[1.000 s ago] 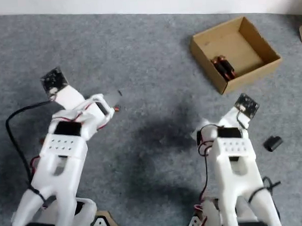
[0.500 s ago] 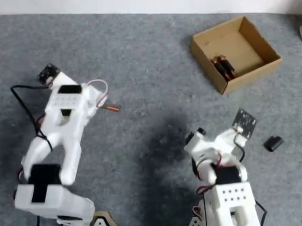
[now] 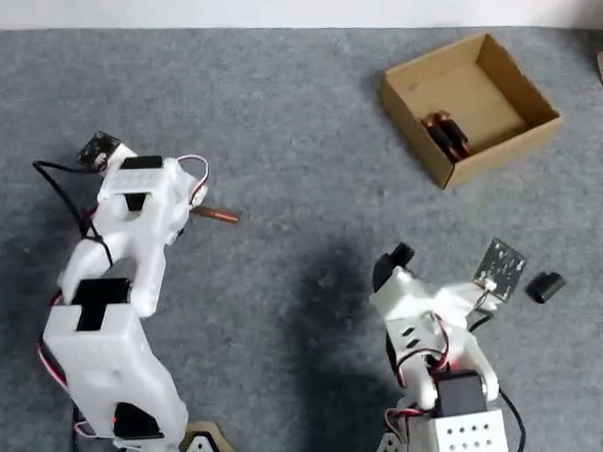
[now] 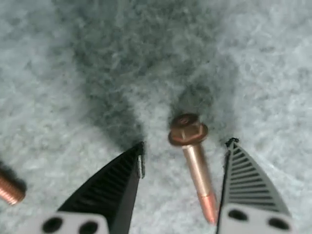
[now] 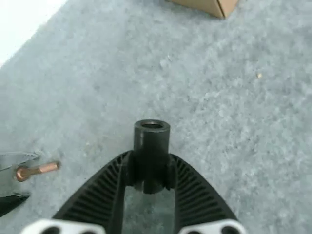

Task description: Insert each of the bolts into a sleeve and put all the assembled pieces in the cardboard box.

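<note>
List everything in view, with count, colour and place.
cardboard box: one, brown, far right of the table
assembled pieces: apparently two, dark and copper, inside the box
bolt: one, copper, on the carpet between the left end effector's fingers
copper piece: one, partly cut off, beside that end effector
loose sleeve: one, black, on the carpet right of the right arm
held sleeve: one, black
carpet: grey, covers the table
left end effector: open
right end effector: shut on the held sleeve

Black sleeve (image 5: 151, 146) upright in the jaws' grip, copper bolt (image 5: 36, 170) well apart on grey carpet (image 5: 219, 112).
</note>
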Action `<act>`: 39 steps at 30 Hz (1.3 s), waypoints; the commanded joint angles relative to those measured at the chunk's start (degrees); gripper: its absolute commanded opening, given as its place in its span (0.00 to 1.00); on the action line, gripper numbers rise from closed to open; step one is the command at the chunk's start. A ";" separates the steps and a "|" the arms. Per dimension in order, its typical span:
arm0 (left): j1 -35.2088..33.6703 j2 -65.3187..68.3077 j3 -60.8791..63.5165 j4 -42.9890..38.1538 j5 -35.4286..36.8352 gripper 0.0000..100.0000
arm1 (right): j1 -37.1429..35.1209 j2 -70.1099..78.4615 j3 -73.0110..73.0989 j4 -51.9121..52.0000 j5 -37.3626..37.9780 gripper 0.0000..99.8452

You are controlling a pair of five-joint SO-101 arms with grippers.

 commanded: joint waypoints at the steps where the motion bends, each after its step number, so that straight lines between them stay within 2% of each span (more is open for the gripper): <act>1: -0.57 1.10 -5.49 0.35 1.14 0.18 | -0.22 -4.88 0.92 1.01 -0.26 0.00; 6: -0.66 5.58 -11.12 0.62 0.97 0.00 | 1.19 -4.70 1.54 0.84 -0.18 0.00; 11: -0.75 6.46 -12.97 0.70 0.70 0.01 | 1.36 -4.70 1.45 -9.10 0.00 0.00; 13: -0.48 5.05 -12.88 1.76 -2.20 0.01 | 1.19 -4.70 1.45 -13.76 0.44 0.00; 18: -0.40 -1.63 -13.32 7.82 -5.80 0.01 | -4.09 -4.70 0.13 -15.78 15.12 0.00; 20: -0.40 -4.97 -12.79 9.32 -7.82 0.01 | -7.69 -4.70 -0.57 -11.56 19.69 0.00; 26: 0.13 -13.93 -12.79 14.95 -14.24 0.01 | -18.51 -4.70 -5.67 3.30 26.55 0.00; 32: 3.74 -21.41 -12.70 17.85 -23.12 0.01 | -19.21 -4.70 -5.85 3.56 39.12 0.00; 36: 6.99 -25.98 -12.70 17.41 -26.99 0.01 | -19.03 -4.79 -3.56 -4.70 40.26 0.00; 39: 10.15 -28.00 -12.70 17.41 -28.04 0.01 | -19.21 -4.79 3.91 -16.57 40.09 0.00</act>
